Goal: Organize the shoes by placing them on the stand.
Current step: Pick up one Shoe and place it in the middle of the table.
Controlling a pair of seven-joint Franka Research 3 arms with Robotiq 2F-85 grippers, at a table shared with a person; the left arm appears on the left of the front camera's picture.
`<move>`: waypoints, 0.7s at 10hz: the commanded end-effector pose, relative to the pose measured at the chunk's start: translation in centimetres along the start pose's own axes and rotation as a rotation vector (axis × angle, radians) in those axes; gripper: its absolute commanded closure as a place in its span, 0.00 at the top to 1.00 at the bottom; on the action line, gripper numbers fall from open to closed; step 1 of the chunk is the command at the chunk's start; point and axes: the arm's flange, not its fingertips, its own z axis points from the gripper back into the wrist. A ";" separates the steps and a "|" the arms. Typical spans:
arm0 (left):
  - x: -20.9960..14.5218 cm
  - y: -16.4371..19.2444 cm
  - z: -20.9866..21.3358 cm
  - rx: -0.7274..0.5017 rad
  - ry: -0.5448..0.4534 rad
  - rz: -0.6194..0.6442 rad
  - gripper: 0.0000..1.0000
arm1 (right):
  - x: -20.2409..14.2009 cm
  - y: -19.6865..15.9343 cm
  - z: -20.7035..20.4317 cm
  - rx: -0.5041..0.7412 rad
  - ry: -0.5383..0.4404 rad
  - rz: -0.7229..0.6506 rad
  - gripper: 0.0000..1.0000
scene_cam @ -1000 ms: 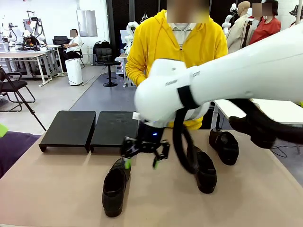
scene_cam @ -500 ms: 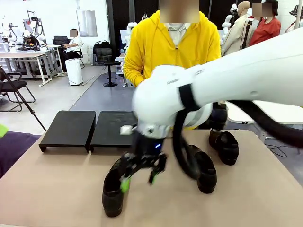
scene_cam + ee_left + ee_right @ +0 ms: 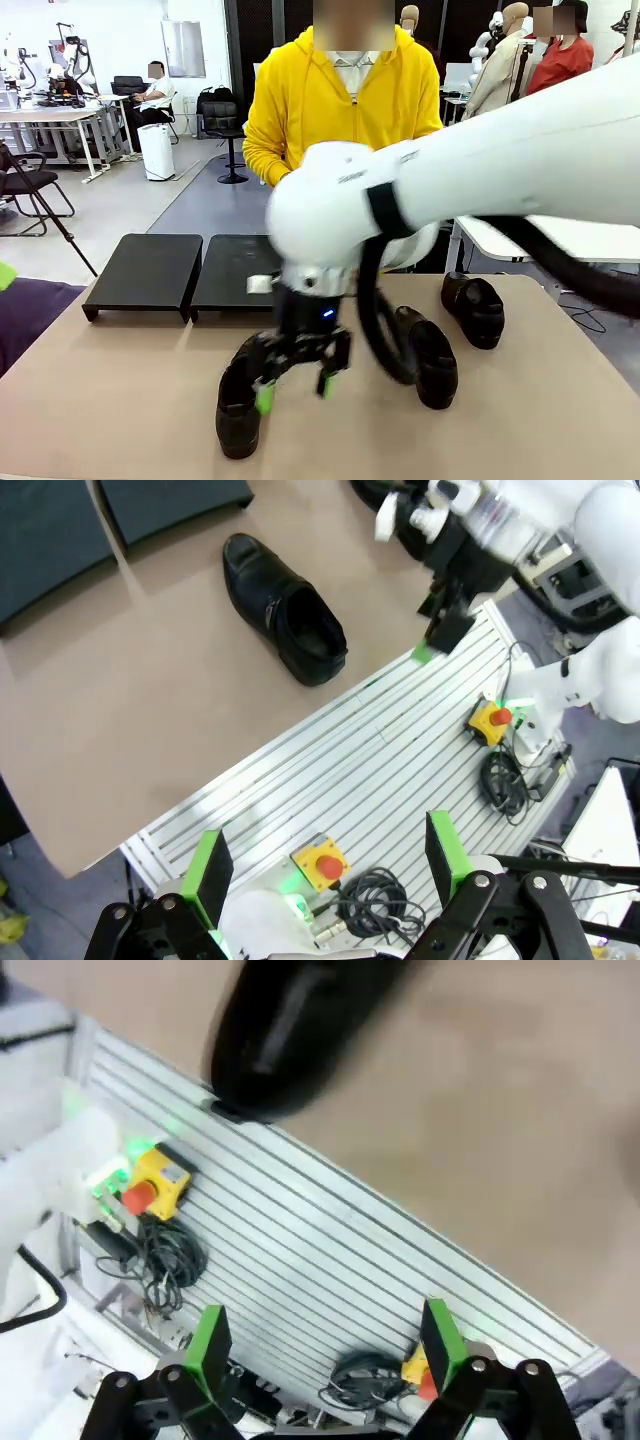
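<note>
The right hand (image 3: 295,390) is spread wide and empty, just above the nearest shoe (image 3: 238,420) on the counter (image 3: 120,400), hiding its far end. The left hand (image 3: 325,865) is likewise released and empty. The stand (image 3: 145,270) lies farther back, partly behind the arm (image 3: 480,160).

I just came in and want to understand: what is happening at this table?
The right gripper, open and holding nothing, hovers at the nearest shoe on the table. Two more shoes lie to its right. The stand bears no shoe yet. A person in yellow stands opposite.
</note>
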 end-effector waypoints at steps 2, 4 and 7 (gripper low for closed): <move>0.0 0.0 0.1 -0.018 -0.003 -0.013 1.00 | -8.7 -8.9 6.8 0.067 0.056 -0.099 1.00; 0.0 0.0 0.1 -0.018 -0.003 -0.013 1.00 | -15.2 -17.9 11.4 0.149 0.087 -0.201 1.00; 0.0 0.0 0.1 -0.018 -0.003 -0.013 1.00 | -22.3 -27.8 13.8 0.264 -0.023 -0.219 1.00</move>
